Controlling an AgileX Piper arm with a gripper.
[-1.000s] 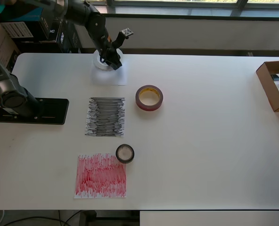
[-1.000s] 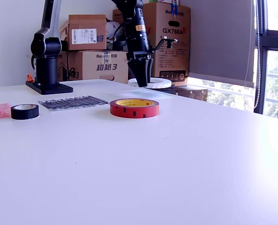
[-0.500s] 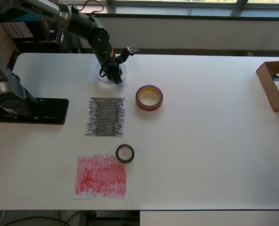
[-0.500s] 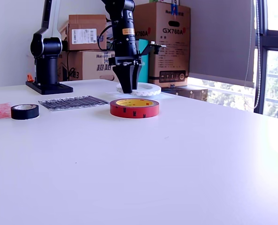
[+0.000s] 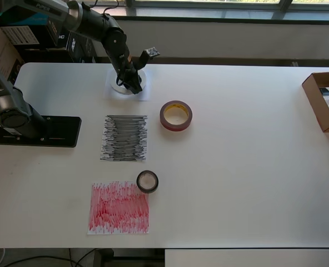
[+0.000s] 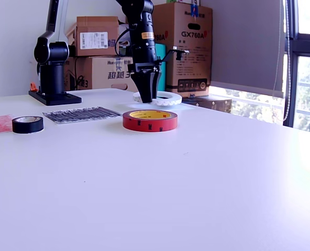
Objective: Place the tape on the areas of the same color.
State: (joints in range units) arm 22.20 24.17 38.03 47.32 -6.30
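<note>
overhead view: the gripper (image 5: 132, 83) is down at the far left of the table (image 5: 237, 167), its fingers clamped on the rim of the white roll (image 5: 119, 85), one inside the ring and one outside. the roll sits over the white sheet (image 5: 144, 94), which is where its colour belongs, so this looks like the placing step for that roll. the red roll (image 5: 175, 115) lies free just right of the black sheet (image 5: 124, 138), off any sheet. the black roll (image 5: 147, 181) rests at the upper right corner of the red sheet (image 5: 119, 207), touching or just overlapping its edge. both rolls seem yet to be sorted.

exterior view: the gripper (image 6: 146, 97) points straight down with its tips at the white roll (image 6: 163, 98), which looks level at or just above the table (image 6: 197, 183); i cannot tell whether it touches. the red roll (image 6: 150, 120) lies nearer the camera, the black roll (image 6: 28, 124) well to this view's left, beside the black sheet (image 6: 81, 113).
</note>
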